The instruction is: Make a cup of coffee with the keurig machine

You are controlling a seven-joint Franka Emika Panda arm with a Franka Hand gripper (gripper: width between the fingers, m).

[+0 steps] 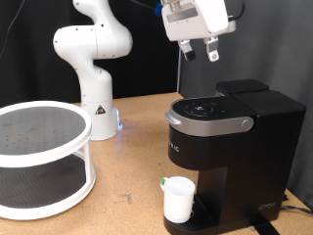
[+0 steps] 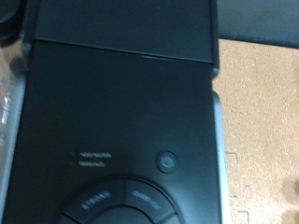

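Exterior view: black keurig machine (image 1: 230, 147), lid apparently closed, white cup (image 1: 178, 199) beneath.

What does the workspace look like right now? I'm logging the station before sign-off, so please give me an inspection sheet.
Surface: brown wooden table, a few small specks on it.
Job's things: keurig machine, lid closed, at the exterior view's right; white cup upright on its drip tray under the brew head.
Clutter: white two-tier round rack at the exterior view's left.
Grippers: gripper in the air above the machine, holding nothing; its fingers stand apart. The wrist view shows the machine's top and buttons.
Cables: dark cable at the machine's right.
Surroundings: robot base behind, black backdrop.
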